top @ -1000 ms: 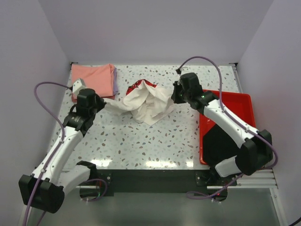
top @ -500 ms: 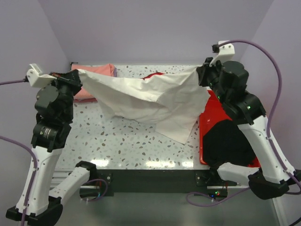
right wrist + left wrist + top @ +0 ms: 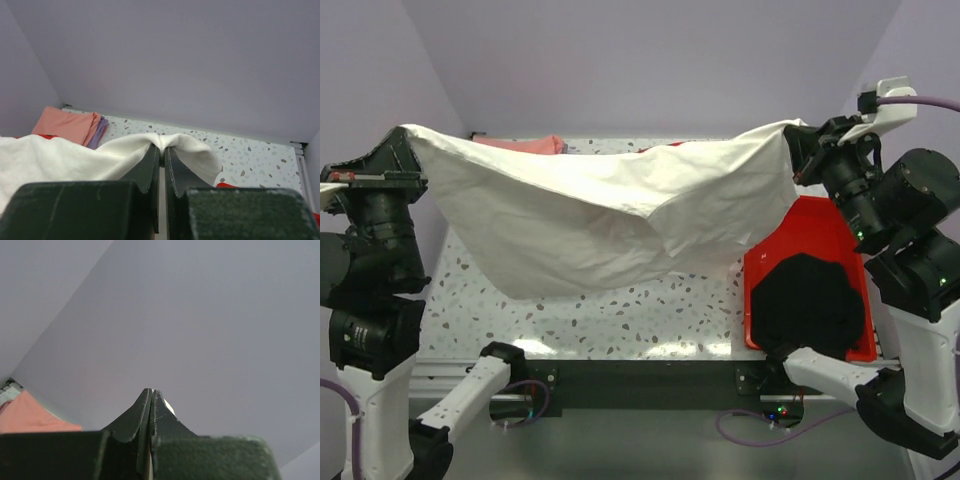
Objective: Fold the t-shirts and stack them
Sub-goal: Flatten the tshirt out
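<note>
The left fingers (image 3: 151, 393) are pressing together on a corner of the cream-white t-shirt (image 3: 610, 215). In the left wrist view only a sliver of pale cloth is peeking out beside one tip. The right fingers (image 3: 161, 148) are pinching a bunched fold of the same shirt, with the cloth wrapping over both tips. Between the two pairs of fingers the shirt is hanging spread in the air and sagging in the middle. Its lower edge is drooping below the fingers toward the worktop (image 3: 650, 315), and whether it is touching cannot be told. Beyond the right fingers and off to their left, the salmon-pink t-shirt (image 3: 67, 125) is lying folded at the far corner of the worktop. The lavender t-shirt (image 3: 102, 128) is showing along its edge. Below the right fingers the red tray (image 3: 820, 225) is sitting on the worktop, and the hanging shirt is partly hiding its corner in the overhead view.
</note>
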